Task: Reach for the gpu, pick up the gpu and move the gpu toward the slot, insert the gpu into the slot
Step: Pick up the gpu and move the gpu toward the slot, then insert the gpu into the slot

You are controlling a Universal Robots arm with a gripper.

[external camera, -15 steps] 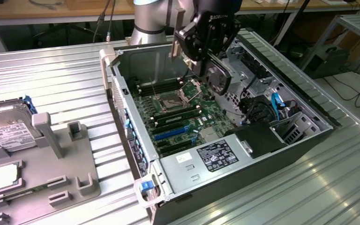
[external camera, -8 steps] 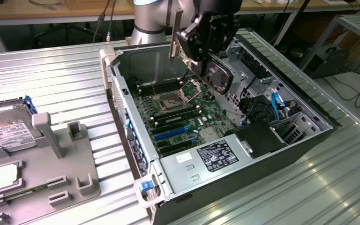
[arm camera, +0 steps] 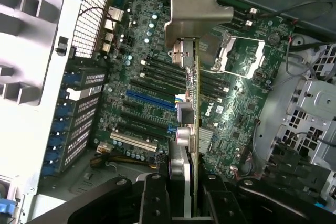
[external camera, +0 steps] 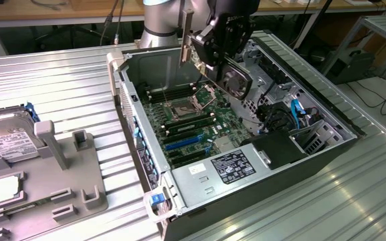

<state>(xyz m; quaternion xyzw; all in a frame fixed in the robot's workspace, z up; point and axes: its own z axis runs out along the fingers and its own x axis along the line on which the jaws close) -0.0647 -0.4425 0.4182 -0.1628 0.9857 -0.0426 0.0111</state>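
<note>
Pincer [external camera: 213, 50] [arm camera: 186, 195] was clamped on the gpu [external camera: 236, 80] [arm camera: 193, 103], with the card pinched between the two black fingers [arm camera: 152, 203]. In the wrist view the card showed edge-on, running away from the pincer, with its silver bracket [arm camera: 197, 14] [external camera: 186, 45] at the far end. In the exterior view the gpu hung tilted under the pincer, fan face toward the exterior view's right and the bracket sticking up beside the pincer body.

The gpu was in the air, above the open computer case [external camera: 179, 186], not touching the board. The motherboard [external camera: 200, 120] [arm camera: 247, 93] lay below the pincer on the case floor. The CPU socket [external camera: 183, 106] [arm camera: 239, 59] was under and just beside the card's far part, with its metal frame flipped open. The blue slot [arm camera: 149, 100] [external camera: 183, 143] was on the motherboard below the pincer, off to one side of the card edge, and the card was not seated in it. More dark slots lay next to the blue one. The perforated rear panel [arm camera: 86, 19] of the case stood beyond those slots.

Well apart from the pincer, on the exterior view's left, a gray fixture [external camera: 66, 170] sat on the ribbed metal surface [external camera: 66, 80]. It carried a hard drive [external camera: 8, 135] lying label up and a small square CPU chip [external camera: 5, 190] lying flat. The case rested on the same surface.
</note>
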